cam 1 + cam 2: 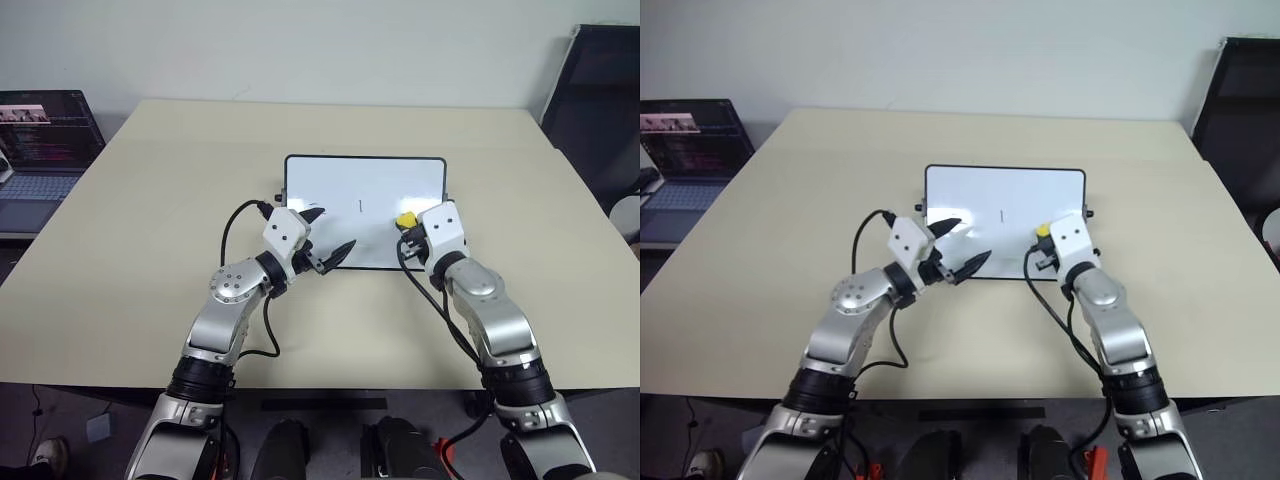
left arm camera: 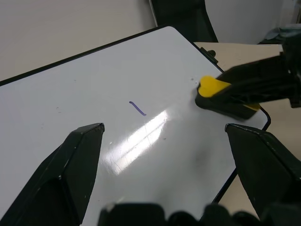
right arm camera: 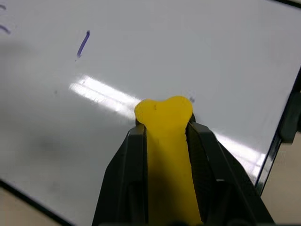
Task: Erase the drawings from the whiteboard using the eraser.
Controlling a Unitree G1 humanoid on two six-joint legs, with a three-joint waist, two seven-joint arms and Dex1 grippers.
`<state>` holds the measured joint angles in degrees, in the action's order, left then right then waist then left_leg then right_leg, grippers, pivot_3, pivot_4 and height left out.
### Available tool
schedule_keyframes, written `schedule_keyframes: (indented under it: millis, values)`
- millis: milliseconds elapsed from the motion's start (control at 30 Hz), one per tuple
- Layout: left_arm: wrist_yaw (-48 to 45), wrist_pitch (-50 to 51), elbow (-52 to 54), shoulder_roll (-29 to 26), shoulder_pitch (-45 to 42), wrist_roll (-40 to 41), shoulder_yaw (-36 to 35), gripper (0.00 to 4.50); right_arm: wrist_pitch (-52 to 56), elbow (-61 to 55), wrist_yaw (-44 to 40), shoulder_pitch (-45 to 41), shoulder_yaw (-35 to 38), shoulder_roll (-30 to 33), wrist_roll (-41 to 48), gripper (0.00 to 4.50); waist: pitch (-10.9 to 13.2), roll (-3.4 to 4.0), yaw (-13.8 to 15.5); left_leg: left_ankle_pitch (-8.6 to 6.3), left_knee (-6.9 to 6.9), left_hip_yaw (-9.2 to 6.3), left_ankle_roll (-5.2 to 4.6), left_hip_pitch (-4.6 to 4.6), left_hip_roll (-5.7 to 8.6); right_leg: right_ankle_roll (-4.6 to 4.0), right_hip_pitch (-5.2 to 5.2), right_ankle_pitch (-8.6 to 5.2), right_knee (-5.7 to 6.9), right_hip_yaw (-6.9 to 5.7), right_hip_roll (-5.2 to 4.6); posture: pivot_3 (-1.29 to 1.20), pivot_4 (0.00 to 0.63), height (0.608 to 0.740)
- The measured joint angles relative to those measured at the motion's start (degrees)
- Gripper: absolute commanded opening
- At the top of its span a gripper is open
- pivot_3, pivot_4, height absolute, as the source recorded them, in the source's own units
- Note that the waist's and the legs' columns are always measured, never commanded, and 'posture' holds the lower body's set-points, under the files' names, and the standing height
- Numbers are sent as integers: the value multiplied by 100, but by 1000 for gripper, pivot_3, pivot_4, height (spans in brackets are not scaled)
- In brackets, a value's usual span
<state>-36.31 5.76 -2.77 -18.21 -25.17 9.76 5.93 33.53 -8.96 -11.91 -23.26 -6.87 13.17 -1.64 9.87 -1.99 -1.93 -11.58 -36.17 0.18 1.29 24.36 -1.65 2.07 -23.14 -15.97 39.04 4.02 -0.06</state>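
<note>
On the pale table [image 1: 150,220] lies the shiny white whiteboard [image 1: 340,190] with a thin black frame. The right gripper [image 3: 164,117] squeezes the small yellow eraser [image 1: 405,220] against the board's right side, near a short blue line [image 3: 83,44]. The left gripper [image 1: 322,240] hovers wide open.

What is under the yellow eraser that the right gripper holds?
The whiteboard lies under the eraser, near its right edge. Any mark directly beneath the eraser is covered. A short stroke stays visible beside it.
</note>
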Motion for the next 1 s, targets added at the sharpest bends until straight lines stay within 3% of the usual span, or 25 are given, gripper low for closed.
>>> schedule_keyframes:
  millis: [433, 733, 1000]
  values:
    - [-54, -12, -15, 11, -45, 2, -7, 4500, 189, -100, 78, -47, 214, -13, 13, 872, 0, 0, 3, 0, 0, 1, 0, 1, 1, 0, 0, 0, -2, -1, 0, 0, 150, 740]
    - [-66, -20, -29, 42, -61, 2, 4, 4500, -448, 693, 317, -863, 419, -27, -56, 872, 1, 0, 3, 0, 3, 5, 0, 2, 1, 0, -2, 0, -4, -1, 2, 0, 150, 740]
    - [-59, -22, -25, 35, -52, 1, -1, 4500, -289, 814, 236, -846, 213, -34, -191, 872, 0, 0, -3, 0, 1, 3, 0, 0, 0, -1, -1, 0, 0, -1, 0, 0, 150, 740]
